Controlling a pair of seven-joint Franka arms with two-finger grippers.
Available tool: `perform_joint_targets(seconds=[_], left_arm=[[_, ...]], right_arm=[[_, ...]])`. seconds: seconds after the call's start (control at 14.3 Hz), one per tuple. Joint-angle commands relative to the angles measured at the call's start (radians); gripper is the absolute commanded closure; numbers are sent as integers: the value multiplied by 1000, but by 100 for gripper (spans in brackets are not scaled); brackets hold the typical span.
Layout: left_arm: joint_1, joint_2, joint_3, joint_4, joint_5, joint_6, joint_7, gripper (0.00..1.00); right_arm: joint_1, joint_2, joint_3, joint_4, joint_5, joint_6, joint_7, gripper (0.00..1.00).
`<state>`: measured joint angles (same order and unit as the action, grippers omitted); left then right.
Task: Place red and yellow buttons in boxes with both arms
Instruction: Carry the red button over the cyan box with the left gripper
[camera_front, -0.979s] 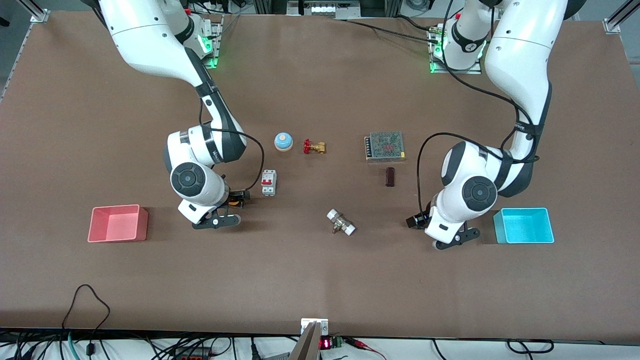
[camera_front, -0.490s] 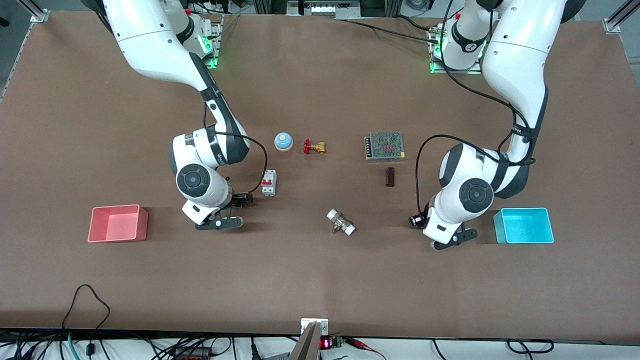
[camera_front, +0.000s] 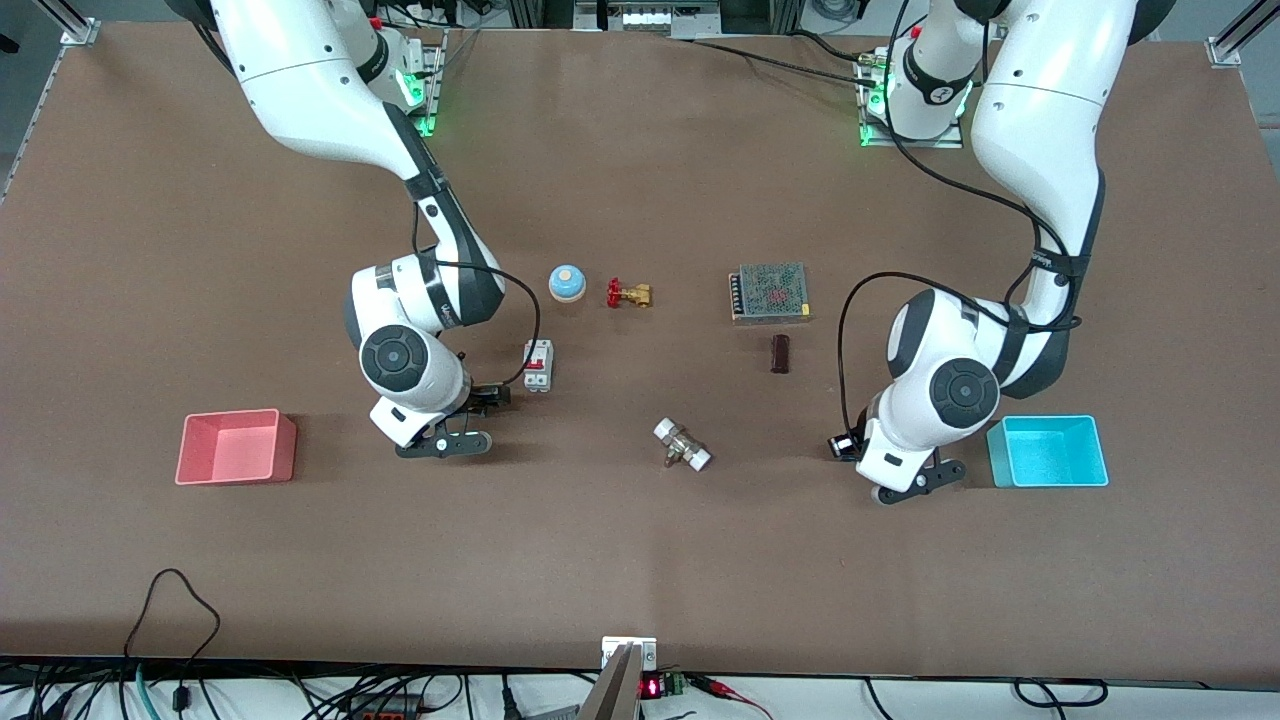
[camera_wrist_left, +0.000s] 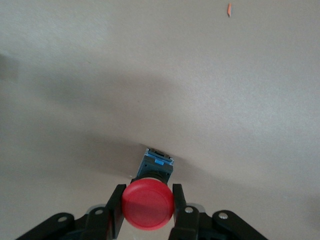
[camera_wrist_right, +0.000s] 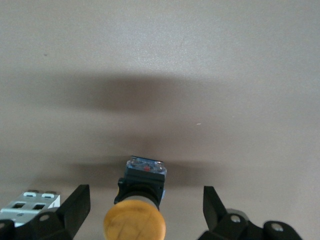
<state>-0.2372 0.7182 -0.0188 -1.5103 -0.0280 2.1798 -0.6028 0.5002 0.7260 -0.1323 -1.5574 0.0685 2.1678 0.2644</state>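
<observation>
Step in hand: grasping. Take the metal fitting at mid-table as your reference.

Toward the left arm's end from the fitting, between it and the cyan box, the left gripper is clamped on the red button at its cap. Your next move calls for a lift and a carry to a box.

Toward the right arm's end from the fitting, between it and the pink box, the right gripper stands wide around the yellow button, with its fingers clear of it. Close it before lifting.

Only the wrist views show either grip. Only the front view shows the boxes.
</observation>
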Motion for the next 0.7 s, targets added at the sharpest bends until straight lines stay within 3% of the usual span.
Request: perform_joint_targets(seconds=[0.0, 0.07, 0.35, 0.63], left_arm=[[32, -90, 11, -7, -1, -113, 32, 68], [50, -117, 28, -7, 2, -144, 66, 68], [131, -146, 37, -7, 5, -153, 201, 68], [219, -137, 53, -7, 5, -140, 354, 68]], right_arm=[[6, 6, -3, 7, 2, -11, 15, 5], [3, 6, -3, 3, 0, -11, 12, 8], [1, 6, -3, -4, 0, -13, 4, 48], [1, 0, -4, 8, 0, -11, 2, 66]])
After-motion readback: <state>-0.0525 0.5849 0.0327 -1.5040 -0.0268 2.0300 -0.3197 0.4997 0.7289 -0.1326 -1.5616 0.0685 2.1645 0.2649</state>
